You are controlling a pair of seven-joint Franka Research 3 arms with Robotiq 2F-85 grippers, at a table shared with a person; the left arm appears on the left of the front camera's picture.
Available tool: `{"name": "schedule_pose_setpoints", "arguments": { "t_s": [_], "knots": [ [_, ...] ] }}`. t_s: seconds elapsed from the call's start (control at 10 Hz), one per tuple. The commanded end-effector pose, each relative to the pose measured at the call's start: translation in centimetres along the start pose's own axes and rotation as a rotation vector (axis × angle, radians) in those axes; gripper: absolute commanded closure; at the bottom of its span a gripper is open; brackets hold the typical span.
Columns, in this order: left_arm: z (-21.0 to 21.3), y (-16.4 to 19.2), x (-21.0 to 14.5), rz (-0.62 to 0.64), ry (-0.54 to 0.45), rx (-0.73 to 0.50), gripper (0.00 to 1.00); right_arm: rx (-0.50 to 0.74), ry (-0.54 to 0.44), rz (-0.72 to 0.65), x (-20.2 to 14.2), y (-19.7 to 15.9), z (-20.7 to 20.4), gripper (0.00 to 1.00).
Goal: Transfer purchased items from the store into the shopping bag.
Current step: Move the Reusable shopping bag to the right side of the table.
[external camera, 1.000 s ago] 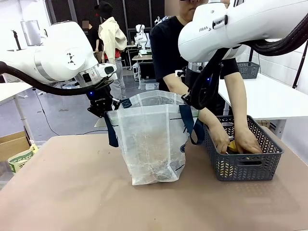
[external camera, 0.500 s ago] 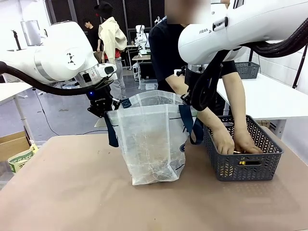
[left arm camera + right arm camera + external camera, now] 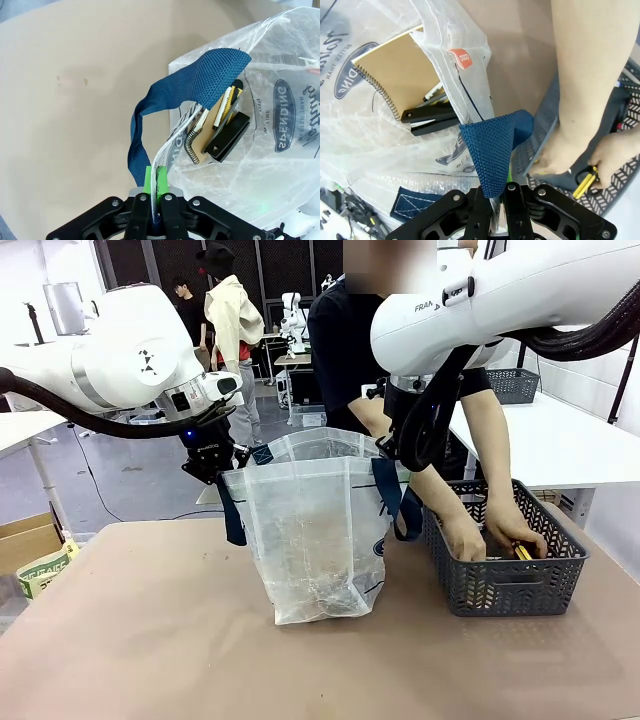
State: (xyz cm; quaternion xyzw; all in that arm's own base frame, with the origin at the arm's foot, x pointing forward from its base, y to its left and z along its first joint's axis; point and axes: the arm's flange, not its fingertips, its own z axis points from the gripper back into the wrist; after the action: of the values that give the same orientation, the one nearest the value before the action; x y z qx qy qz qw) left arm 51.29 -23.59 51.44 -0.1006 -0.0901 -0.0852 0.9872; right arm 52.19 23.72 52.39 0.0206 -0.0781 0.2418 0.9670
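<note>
The translucent shopping bag (image 3: 315, 530) stands upright mid-table with its mouth held wide. My left gripper (image 3: 212, 462) is shut on the bag's left rim by the navy strap (image 3: 190, 85), green pads (image 3: 149, 184) pinching the plastic. My right gripper (image 3: 400, 450) is shut on the right rim and strap (image 3: 492, 145). Inside the bag lie a brown spiral pad (image 3: 400, 75), a black stapler-like piece (image 3: 227, 137) and a yellow-and-black item (image 3: 227, 102). The dark grey basket (image 3: 505, 585) sits to the right. Both of the person's hands (image 3: 465, 535) are in it, one gripping yellow-handled scissors (image 3: 522, 552).
A cardboard box (image 3: 30, 545) stands on the floor off the table's left edge. A second grey basket (image 3: 515, 385) rests on a white table behind. The person's forearms (image 3: 495, 450) cross just behind my right gripper. Bare tabletop (image 3: 140, 640) lies in front of the bag.
The person's hands shifted inside the basket, and yellow scissor handles now show in one hand near the rim. Both arms and the bag have stayed still.
</note>
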Motion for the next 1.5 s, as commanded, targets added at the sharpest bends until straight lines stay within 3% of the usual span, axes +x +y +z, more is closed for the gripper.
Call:
{"name": "schedule_pose_setpoints", "arguments": {
  "t_s": [0.0, 1.4],
  "knots": [
    [-0.02, 0.18, 0.04, 0.002, 0.000, 0.001, 1.00, -0.001, 0.000, 0.000, 0.03, -0.02, 0.07, 1.00],
    [-0.02, 0.18, 0.04, 0.002, 0.000, 0.001, 1.00, -0.001, 0.000, 0.000, 0.03, -0.02, 0.07, 1.00]
  ]
}}
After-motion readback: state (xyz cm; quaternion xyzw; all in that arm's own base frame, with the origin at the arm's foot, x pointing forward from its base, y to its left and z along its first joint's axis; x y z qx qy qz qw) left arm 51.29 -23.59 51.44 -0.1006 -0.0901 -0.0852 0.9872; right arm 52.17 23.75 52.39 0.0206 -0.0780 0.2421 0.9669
